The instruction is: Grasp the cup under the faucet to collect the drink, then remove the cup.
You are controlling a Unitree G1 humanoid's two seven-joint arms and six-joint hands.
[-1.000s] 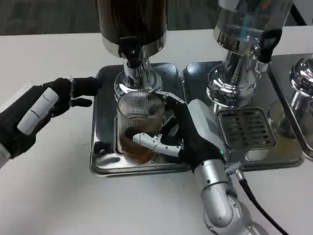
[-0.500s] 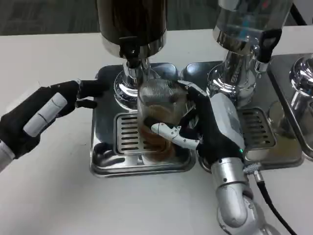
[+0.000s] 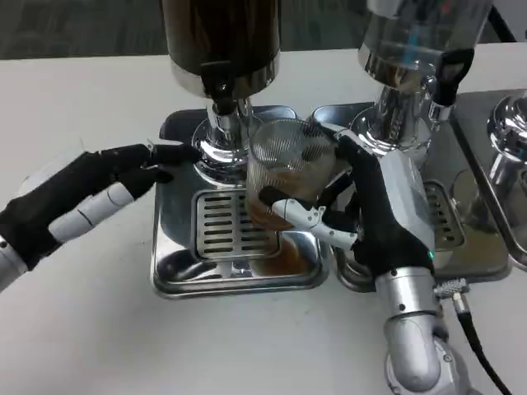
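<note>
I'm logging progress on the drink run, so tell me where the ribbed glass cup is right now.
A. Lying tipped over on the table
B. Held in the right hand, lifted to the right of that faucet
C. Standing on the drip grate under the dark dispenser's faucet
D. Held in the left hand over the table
B: the right hand grips the cup off the grate, beside the faucet.

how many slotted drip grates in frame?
2. One grate lies in the left tray below the dark dispenser; the second is in the middle tray, mostly behind the right hand. More may be hidden right.
</note>
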